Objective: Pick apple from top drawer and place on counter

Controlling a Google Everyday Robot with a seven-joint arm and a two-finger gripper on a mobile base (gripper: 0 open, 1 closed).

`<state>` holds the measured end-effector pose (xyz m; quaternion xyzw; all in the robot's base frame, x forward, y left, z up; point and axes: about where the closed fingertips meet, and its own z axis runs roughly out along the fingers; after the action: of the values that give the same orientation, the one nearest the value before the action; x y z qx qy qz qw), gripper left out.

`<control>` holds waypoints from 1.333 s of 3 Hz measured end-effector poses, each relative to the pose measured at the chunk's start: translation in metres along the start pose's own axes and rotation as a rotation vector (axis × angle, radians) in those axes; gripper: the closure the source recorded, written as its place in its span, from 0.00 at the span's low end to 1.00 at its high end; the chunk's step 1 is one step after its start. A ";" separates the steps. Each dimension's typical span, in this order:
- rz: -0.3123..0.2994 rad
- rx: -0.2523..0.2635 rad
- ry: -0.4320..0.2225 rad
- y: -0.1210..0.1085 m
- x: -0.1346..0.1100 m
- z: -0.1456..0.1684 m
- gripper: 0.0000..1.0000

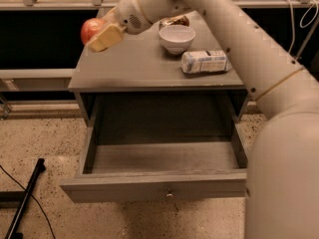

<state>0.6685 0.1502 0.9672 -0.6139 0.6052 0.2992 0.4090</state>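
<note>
White-armed hand [98, 34] clamped on small round red-orange apple [89, 29]; tan finger [107, 36] hides apple's right side. Matte grey counter [134, 66] below-right of hand. Open grey wooden top drawer [164, 158] well below. White bowl [177, 38] to right (half-hiding brown object [174, 20]).

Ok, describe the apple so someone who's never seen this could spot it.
Find the grey counter above the open top drawer. Near its back left corner, the gripper holds the apple. It is the only round red thing; the white bowl and lying bottle sit further right.
</note>
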 end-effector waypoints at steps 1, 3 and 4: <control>0.067 -0.053 0.040 -0.007 0.019 0.064 1.00; 0.183 -0.099 -0.008 -0.020 0.066 0.120 0.85; 0.191 -0.091 -0.080 -0.024 0.075 0.117 0.62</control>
<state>0.7139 0.2126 0.8488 -0.5590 0.6297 0.3884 0.3743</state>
